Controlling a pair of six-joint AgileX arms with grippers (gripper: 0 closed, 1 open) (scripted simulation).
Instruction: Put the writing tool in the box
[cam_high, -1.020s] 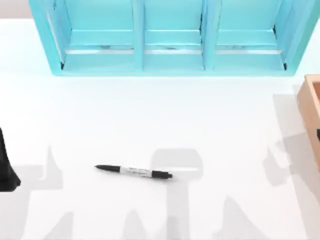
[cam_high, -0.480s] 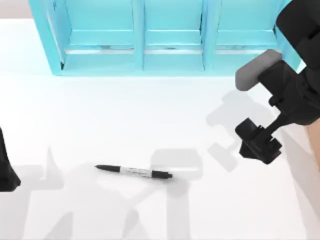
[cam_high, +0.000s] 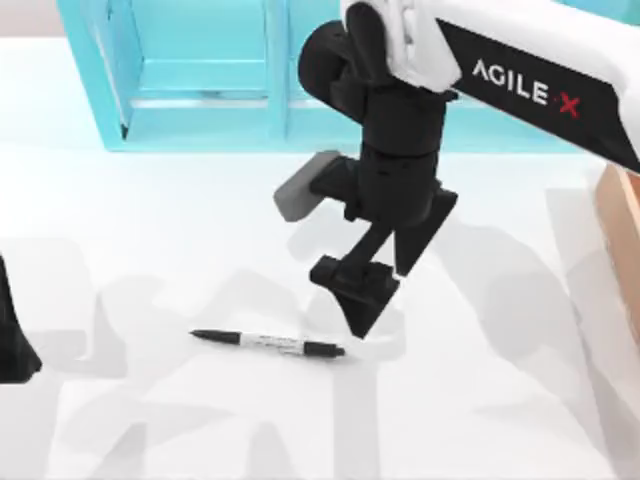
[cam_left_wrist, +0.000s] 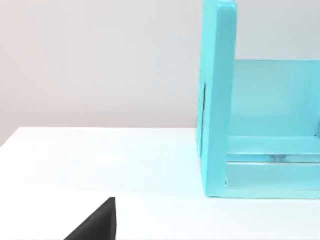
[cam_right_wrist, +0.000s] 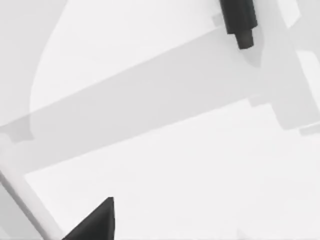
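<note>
The writing tool (cam_high: 268, 343), a slim marker with black ends and a white-grey barrel, lies flat on the white table slightly left of the middle. My right gripper (cam_high: 358, 308) hangs over the table just beyond the marker's right end, apart from it. In the right wrist view one black end of the writing tool (cam_right_wrist: 239, 20) shows at the edge. The tan-orange box (cam_high: 622, 225) peeks in at the table's right edge. My left gripper (cam_high: 12, 345) sits parked at the left edge.
A large turquoise shelf unit (cam_high: 200, 100) with three compartments spans the back of the table; its end wall (cam_left_wrist: 217, 100) shows in the left wrist view. The right arm's white link (cam_high: 520, 60) crosses over the shelf.
The right arm has swung in from the right edge to the middle of the table, ending near the marker's right end. The marker and the left arm have not moved.
</note>
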